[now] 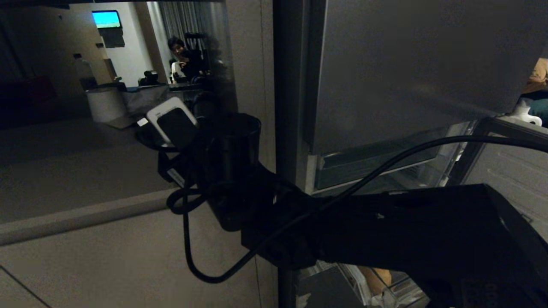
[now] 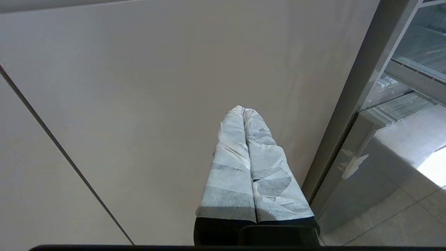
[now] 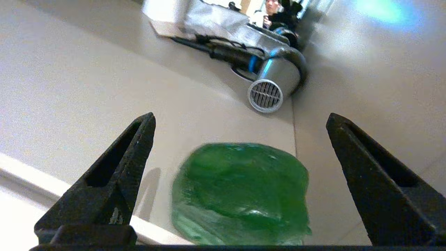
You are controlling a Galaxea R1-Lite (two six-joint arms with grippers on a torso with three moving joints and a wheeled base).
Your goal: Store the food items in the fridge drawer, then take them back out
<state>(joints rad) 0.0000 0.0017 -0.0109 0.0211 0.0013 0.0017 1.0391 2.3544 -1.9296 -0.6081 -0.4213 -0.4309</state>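
Black fingers of the right gripper [image 3: 240,174] stood wide apart, holding nothing.
Between them a glossy green food item [image 3: 240,195] rested on the pale counter [image 3: 87,87]. The fridge drawer [image 1: 385,167] showed under a grey fridge panel [image 1: 406,64]. The left gripper [image 2: 245,111] was closed and empty beside a pale cabinet [image 2: 139,87].
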